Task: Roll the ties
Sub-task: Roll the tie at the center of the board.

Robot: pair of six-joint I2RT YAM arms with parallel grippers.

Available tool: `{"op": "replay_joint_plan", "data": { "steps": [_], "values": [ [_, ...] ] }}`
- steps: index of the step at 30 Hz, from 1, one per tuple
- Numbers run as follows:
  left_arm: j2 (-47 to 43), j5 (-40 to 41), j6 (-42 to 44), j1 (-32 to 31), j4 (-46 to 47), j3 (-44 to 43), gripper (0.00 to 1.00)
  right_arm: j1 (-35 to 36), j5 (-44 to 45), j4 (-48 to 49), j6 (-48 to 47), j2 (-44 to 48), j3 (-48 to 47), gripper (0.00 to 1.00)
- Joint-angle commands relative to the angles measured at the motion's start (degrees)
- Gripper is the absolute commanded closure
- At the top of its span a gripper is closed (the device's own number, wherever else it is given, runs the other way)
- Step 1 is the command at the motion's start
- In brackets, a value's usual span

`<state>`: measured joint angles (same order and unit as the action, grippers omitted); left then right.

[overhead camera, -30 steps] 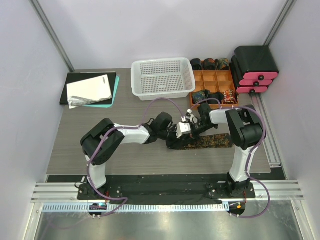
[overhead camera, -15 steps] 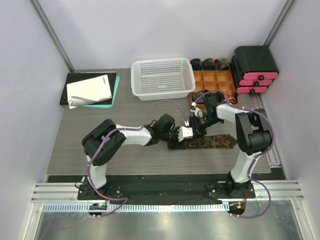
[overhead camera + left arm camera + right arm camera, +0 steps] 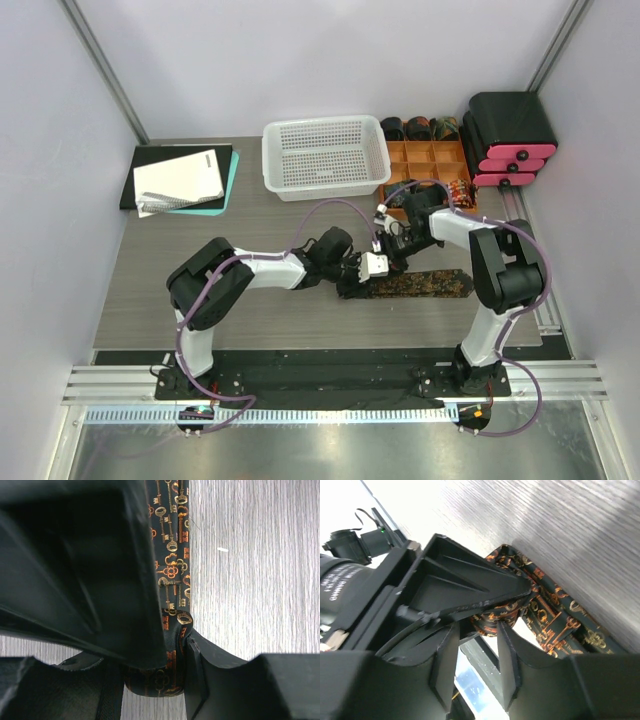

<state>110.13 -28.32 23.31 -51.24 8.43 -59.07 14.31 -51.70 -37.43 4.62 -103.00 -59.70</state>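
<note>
- from above: tie (image 3: 425, 284) flat on the grey table (image 3: 175, 258), a dark strip with a brown-gold pattern, laid left to right in front of the right arm's base.
- left gripper (image 3: 372, 268) reaching in from the left, low over the tie's left end; right gripper (image 3: 393, 243) coming down from behind, just beside it, the two heads touching or nearly so.
- finger state of either one not readable at this size.
- behind them: white mesh basket (image 3: 325, 183), and to its right an orange organiser tray (image 3: 422, 152) with rolled ties (image 3: 418, 127) in its back row and more in its front row.
- farther right a black drawer unit (image 3: 510, 130) with pink fronts; at far left a notebook (image 3: 180, 178) on a dark folder.
- left wrist: tie (image 3: 172, 565), printed with gold keys, running straight up the wood grain away from the camera.
- its near end turned over into a small roll, filling the gap between the left gripper's (image 3: 155, 677) fingers (image 3: 220, 670), pinched there, pads against cloth on both sides.
- large blurred black part (image 3: 75, 570) across the upper left, covering the tie's left edge; too close to say whose.
- right wrist: right gripper's (image 3: 477, 630) fingers (image 3: 512, 665) parallel with a narrow gap between them, bright floor visible through it.
- curled end of the tie (image 3: 555, 620) right at their tips, under a ribbed black finger (image 3: 465, 587) of the left gripper.
- gripping or only touching the curl: cannot tell.
- rest of the tie trailing off to the lower right, flat on the table.
</note>
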Motion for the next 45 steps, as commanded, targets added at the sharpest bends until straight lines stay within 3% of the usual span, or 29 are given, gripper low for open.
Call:
{"op": "replay_joint_plan", "data": {
  "steps": [1, 2, 3, 5, 13, 18, 19, 20, 25, 28, 35, 39, 40, 43, 45],
  "values": [
    [4.75, 5.47, 3.41, -0.17, -12.29, 3.34, 0.69, 0.46, 1.34, 1.22, -2.5, -1.76, 0.11, 0.69],
    [4.57, 5.46, 3.41, 0.0, -12.47, 3.43, 0.69, 0.46, 1.6, 1.05, -2.77, -1.94, 0.03, 0.74],
    [4.22, 5.29, 3.67, 0.0, -12.64, 3.52, 0.69, 0.37, 2.13, 0.43, -3.13, -2.2, -0.24, 0.91],
    [3.96, 4.5, 4.37, 0.35, -13.43, 3.43, 0.68, 0.37, 2.31, -0.27, -4.26, -2.73, -1.03, 0.99],
    [1.32, 0.99, 7.71, 3.16, -17.03, 2.21, 0.6, -2.7, 6.26, -3.35, -9.81, -6.86, -2.96, 0.99],
    [3.42, 0.89, 7.37, 3.34, -18.0, 0.1, 0.68, -3.58, 1.53, -3.7, -7.97, -7.4, -4.28, 0.98],
    [4.39, 1.07, 7.02, 3.34, -18.01, -0.25, 0.71, -3.58, 0.12, -3.7, -7.44, -6.69, -4.2, 0.92],
    [4.66, 1.42, 6.75, 3.43, -18.01, -0.61, 0.72, -3.58, -0.15, -3.7, -6.91, -5.99, -4.11, 0.76],
    [5.36, 2.3, 5.7, 3.34, -17.83, -0.87, 0.73, -3.58, -0.77, -3.79, -3.49, -1.51, -2.18, 0.55],
    [5.45, 2.39, 5.34, 3.43, -17.65, -0.96, 0.73, -3.5, -0.24, -3.79, -2.87, -0.71, -1.38, 0.5],
    [6.42, 2.74, 4.38, 3.43, -17.65, -2.28, 0.73, 0.01, 0.55, -2.12, -2.77, -2.82, -1.47, 0.52],
    [5.81, 2.56, 4.46, 3.34, -17.66, -2.28, 0.73, 0.72, 2.83, -1.77, -3.83, -3.96, -0.85, 0.61],
    [5.8, 2.3, 4.64, 3.34, -17.65, -2.02, 0.73, 0.64, 3.27, -2.03, -4.09, -4.14, -1.03, 0.76],
    [5.45, 2.3, 4.81, 3.34, -18.01, -1.75, 0.73, 0.2, 4.59, -2.38, -4.27, -3.88, -1.82, 0.99],
    [5.19, 2.39, 5.51, 3.43, -18.27, -1.4, 0.71, -0.15, 5.29, -2.47, -5.66, -4.4, -2.08, 0.99]
  ]
}}
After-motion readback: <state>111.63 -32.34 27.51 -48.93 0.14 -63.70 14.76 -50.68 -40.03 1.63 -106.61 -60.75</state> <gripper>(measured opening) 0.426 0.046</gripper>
